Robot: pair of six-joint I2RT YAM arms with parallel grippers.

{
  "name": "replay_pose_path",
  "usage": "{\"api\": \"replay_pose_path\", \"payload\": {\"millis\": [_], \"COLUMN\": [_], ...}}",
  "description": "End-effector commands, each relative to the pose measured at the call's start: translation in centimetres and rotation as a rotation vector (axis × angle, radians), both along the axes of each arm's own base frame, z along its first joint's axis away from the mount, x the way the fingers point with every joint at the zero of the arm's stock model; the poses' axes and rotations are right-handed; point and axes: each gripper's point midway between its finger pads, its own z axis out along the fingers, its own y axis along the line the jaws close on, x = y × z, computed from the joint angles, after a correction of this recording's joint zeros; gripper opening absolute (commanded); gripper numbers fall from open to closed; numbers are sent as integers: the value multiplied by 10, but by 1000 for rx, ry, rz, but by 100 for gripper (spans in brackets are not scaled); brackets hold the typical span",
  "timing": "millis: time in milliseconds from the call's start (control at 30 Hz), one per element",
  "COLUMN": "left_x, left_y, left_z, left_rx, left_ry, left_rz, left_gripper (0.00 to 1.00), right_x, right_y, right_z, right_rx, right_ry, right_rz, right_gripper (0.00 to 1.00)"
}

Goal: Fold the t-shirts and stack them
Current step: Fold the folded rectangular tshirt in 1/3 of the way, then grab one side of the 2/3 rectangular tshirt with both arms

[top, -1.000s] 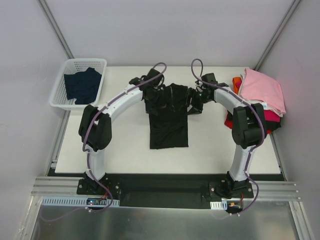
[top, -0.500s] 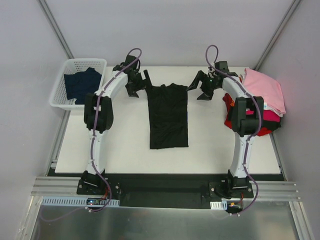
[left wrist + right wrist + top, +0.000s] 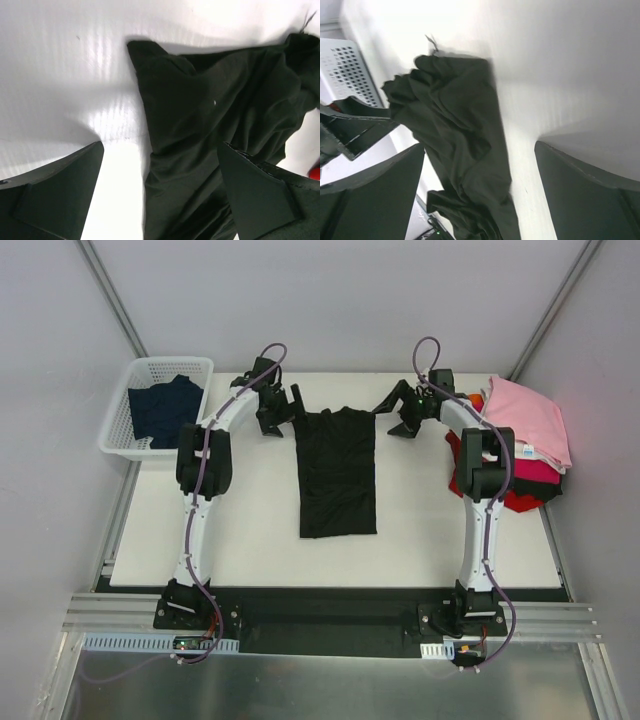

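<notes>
Tee (image 3: 338, 475): lay soft, limp, light; probably best pinched at far corners.
Left gripper (image 3: 283, 412): stood wide open, empty.
Right gripper (image 3: 393, 416): stood wide open, empty.

Black t-shirt (image 3: 337, 475) on white table (image 3: 240, 510), navy tee (image 3: 165, 410) in white basket (image 3: 116, 420); pink tee (image 3: 525, 415), magenta tee (image 3: 540, 472), red tee (image 3: 510, 500)

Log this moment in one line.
black t-shirt: flat on table | left gripper: open, beside far corner | right gripper: open, beside far corner
</notes>
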Motion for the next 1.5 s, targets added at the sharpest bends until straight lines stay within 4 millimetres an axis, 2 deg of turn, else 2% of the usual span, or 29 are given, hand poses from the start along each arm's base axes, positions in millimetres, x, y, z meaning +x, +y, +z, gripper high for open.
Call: {"api": "replay_pose_path", "payload": {"millis": [0, 200, 333, 367, 400, 633, 833, 967, 1000, 1067, 1167, 1200, 1233, 1267, 1300, 1367, 1400, 1467], "left_x": [10, 21, 26, 30, 27, 20, 2, -4, -5, -4, -4, -3, -3, -2, -2, -1, -2, -2], "left_y": [10, 4, -13, -17, -18, -28, -22, -20, -19, -19, -19, -20, -19, -19, -20, -20, -20, -20], "left_z": [-17, -29, -32, -27, -32, -31, -40, -46, -47, -47, -50, -50, -53, -53, -53, -52, -53, -51], "left_rx": [-35, -116, -246, -279, -294, -338, -310, -301, -300, -297, -297, -299, -298, -300, -300, -302, -300, -301], "left_ry": [12, 21, 35, 15, 39, 47, 75, 94, 96, 93, 96, 93, 101, 99, 99, 96, 99, 96], "left_rz": [33, 61, 92, 89, 108, 96, 92, 100, 101, 101, 99, 98, 100, 99, 99, 99, 99, 98], "left_gripper": [99, 98, 96, 96, 96, 96, 93, 72, 61, 54, 38, 34, 26, 24, 22, 16, 13, 9], "right_x": [22, 31, 36, 36, 36, 31, 15, 6, 8, 9, 10, 11, 11, 12, 12, 12, 12, 15], "right_y": [3, 4, 7, 9, 12, 37, 57, 63, 65, 65, 63, 62, 61, 60, 60, 58, 59, 59], "right_z": [-9, -20, -23, -23, -23, -27, -34, -39, -37, -37, -39, -38, -38, -39, -38, -39, -39, -36], "right_rx": [66, 86, 116, 128, 134, 162, 170, 174, 178, 179, 181, 183, 184, 185, 186, 186, 186, 186], "right_ry": [-25, -33, -37, -28, -30, -13, 15, 39, 17, 16, 18, 19, 20, 22, 24, 27, 28, 19], "right_rz": [-49, -68, -81, -89, -86, -61, -28, -21, -18, -19, -21, -23, -26, -30, -28, -27, -26, -25], "right_gripper": [98, 98, 99, 99, 99, 99, 97, 96, 95, 91, 75, 58, 49, 40, 25, 8, 1, 1]}}
